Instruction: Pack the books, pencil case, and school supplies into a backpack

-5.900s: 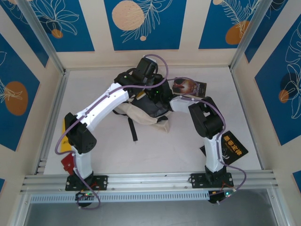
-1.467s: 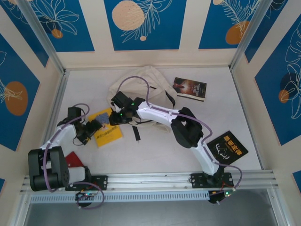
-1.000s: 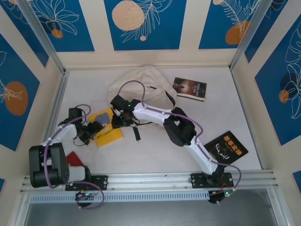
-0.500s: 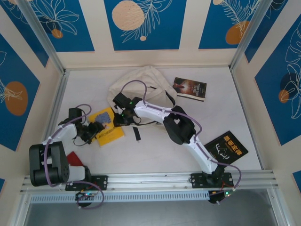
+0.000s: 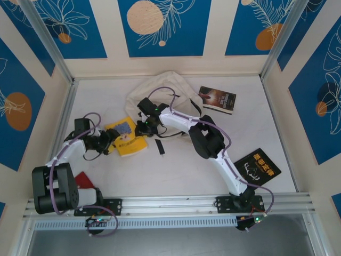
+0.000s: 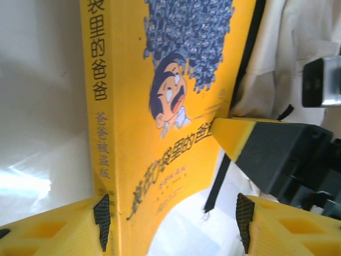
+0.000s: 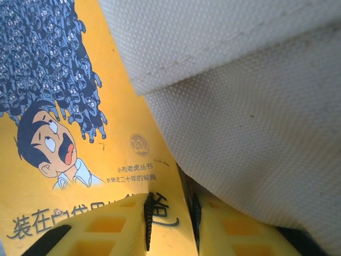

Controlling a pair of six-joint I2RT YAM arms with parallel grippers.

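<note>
A: Where is the yellow book (image 5: 129, 142)?
B: On the table (image 5: 176, 170), just beside the near left edge of the backpack (image 5: 160, 85), between the two grippers. In the right wrist view a fold of the cream cloth lies over its far edge.
A: And the fingers?
B: The right gripper (image 7: 170, 213) is narrow, pinching the edge of the cover. The left gripper (image 6: 171, 218) stands wide. One pad (image 6: 102, 213) is against the spine and the other is clear of the cover, so I judge it steadies rather than clamps.
A: How will the book handle?
B: Light and floppy, I'd say. It's a thin paperback, and the cover is bowed in the left wrist view. The cover looks glossy and slippery, so a pinch at one corner may let it swing or slide. The spine is the stiffest part. I'd hold it there, or across both long edges.
A: And the backpack?
B: Soft, slumped cloth. Its mouth probably won't gape by itself, and a black strap (image 5: 160, 146) lies on the table just by the book.
A: Is there room to work?
B: The table is smooth, white and flat. A brown book (image 5: 217, 100) lies beside the backpack on the right and a black book (image 5: 258, 166) lies near the right arm's base, both well apart from the yellow one. Walls (image 5: 165, 64) fence three sides, so wide swings look tight.
</note>
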